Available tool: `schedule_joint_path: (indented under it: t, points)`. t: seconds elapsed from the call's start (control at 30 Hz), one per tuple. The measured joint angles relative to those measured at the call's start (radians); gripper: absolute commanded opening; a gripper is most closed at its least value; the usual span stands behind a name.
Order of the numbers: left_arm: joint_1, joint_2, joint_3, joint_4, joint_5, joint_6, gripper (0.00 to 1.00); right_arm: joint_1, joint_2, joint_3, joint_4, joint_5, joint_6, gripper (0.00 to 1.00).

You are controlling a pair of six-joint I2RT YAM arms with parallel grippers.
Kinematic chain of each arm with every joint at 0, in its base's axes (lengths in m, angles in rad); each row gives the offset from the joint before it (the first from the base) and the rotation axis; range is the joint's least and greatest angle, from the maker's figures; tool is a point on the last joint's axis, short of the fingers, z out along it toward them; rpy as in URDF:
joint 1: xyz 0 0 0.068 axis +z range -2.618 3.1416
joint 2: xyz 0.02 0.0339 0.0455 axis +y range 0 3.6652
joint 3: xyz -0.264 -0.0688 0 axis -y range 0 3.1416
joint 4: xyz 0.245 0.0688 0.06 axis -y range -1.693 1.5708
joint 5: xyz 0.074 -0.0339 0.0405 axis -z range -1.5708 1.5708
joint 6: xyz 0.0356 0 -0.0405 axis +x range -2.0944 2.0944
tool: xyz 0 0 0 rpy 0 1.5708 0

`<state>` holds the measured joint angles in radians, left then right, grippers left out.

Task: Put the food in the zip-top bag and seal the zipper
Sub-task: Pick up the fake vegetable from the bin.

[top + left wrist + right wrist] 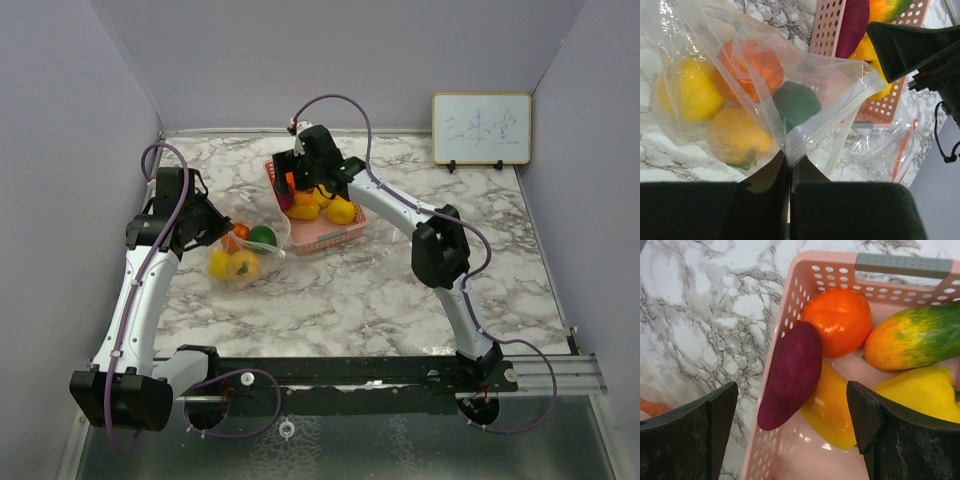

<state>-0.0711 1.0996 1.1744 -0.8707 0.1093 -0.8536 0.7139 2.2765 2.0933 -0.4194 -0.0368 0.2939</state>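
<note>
A clear zip-top bag [805, 70] lies left of the pink basket [335, 235] and holds yellow [690, 92], orange [752, 62] and green [797, 102] toy food. My left gripper [788, 159] is shut on the bag's rim and holds its mouth open; it also shows in the top view [205, 228]. My right gripper [792, 412] is open above the basket's left side, its jaws either side of a purple sweet potato [790, 375] that leans on the wall. An orange tomato [840, 320], a green-orange mango [915, 340] and yellow pieces [832, 410] lie in the basket.
A small whiteboard [481, 128] stands at the back right. A second crumpled clear bag [890, 150] lies on the marble table by the basket. Purple walls close in on three sides.
</note>
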Motion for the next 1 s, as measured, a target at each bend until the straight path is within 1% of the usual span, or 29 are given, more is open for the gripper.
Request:
schedule_joint_path:
  t: [0.23, 0.33, 0.5, 0.53, 0.57, 0.63, 0.8, 0.87, 0.97, 1.0]
  points:
    - [0.0, 0.002, 0.0, -0.03, -0.007, 0.019, 0.0, 0.0, 0.055, 0.003, 0.006, -0.002, 0.035, 0.82]
    - [0.0, 0.006, 0.0, -0.031, -0.007, 0.025, 0.0, 0.0, 0.076, 0.003, 0.021, -0.007, 0.047, 0.75]
    - [0.0, 0.012, 0.0, -0.029, -0.007, 0.034, 0.0, -0.003, 0.119, 0.003, 0.058, -0.062, 0.071, 0.4]
    - [0.0, 0.013, 0.0, -0.029, -0.007, 0.034, 0.0, -0.003, 0.12, 0.003, 0.064, -0.068, 0.074, 0.29]
    - [0.0, 0.014, 0.0, -0.029, -0.007, 0.034, 0.0, -0.006, 0.12, 0.003, 0.069, -0.073, 0.078, 0.24]
    - [0.0, 0.015, 0.0, -0.029, -0.007, 0.035, 0.0, -0.01, 0.12, 0.003, 0.074, -0.086, 0.077, 0.19]
    - [0.004, 0.015, 0.0, -0.028, -0.007, 0.035, 0.0, -0.022, 0.1, -0.038, 0.088, -0.089, 0.077, 0.18]
    - [0.005, 0.015, 0.0, -0.025, -0.007, 0.034, 0.0, -0.026, 0.052, -0.095, 0.086, -0.091, 0.068, 0.18]
    - [0.005, 0.015, 0.0, -0.013, -0.006, 0.028, 0.0, -0.031, -0.062, -0.19, 0.081, -0.107, 0.047, 0.18]
    - [0.005, 0.015, 0.0, -0.009, -0.005, 0.025, 0.0, -0.034, -0.124, -0.23, 0.086, -0.117, 0.037, 0.18]
